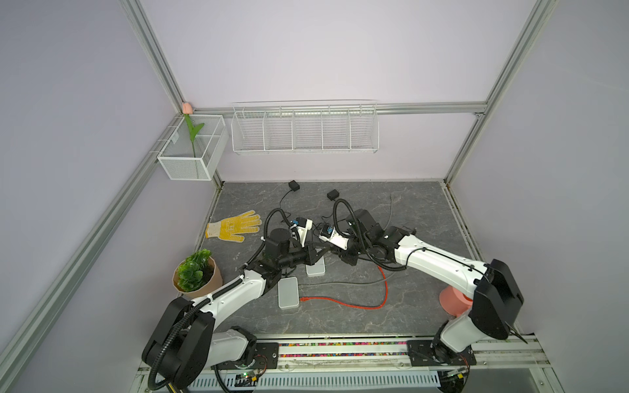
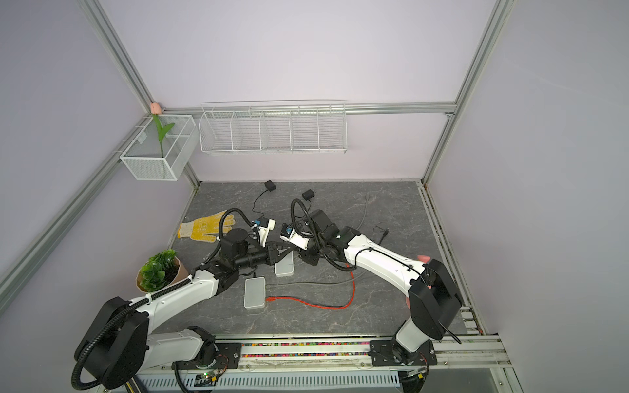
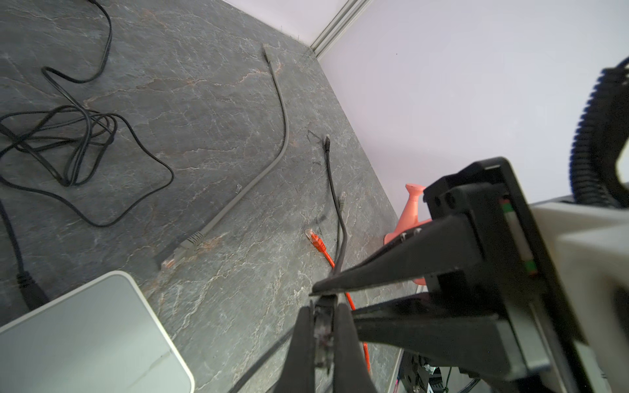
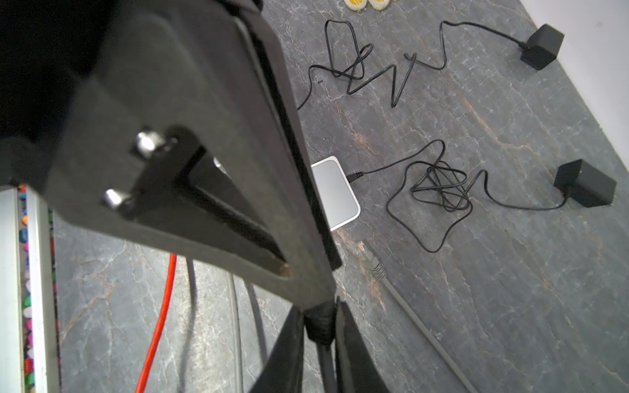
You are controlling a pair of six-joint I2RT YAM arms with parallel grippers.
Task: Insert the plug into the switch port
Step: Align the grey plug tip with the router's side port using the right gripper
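Top views: both arms meet mid-frame over a white switch [image 1: 316, 270] on the bench [image 1: 425, 221]. The left end effector [image 3: 323, 308] pinches the black plug [image 3: 323, 326] there. The right end effector [image 4: 320, 314] pinches its cable [image 4: 321, 331] just beside it.

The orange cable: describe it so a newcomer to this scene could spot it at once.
On the grey marbled table, find the white box nearest the front rail. The orange cable starts beside it, runs right, then bends back. Every other lead on the table is grey or black.
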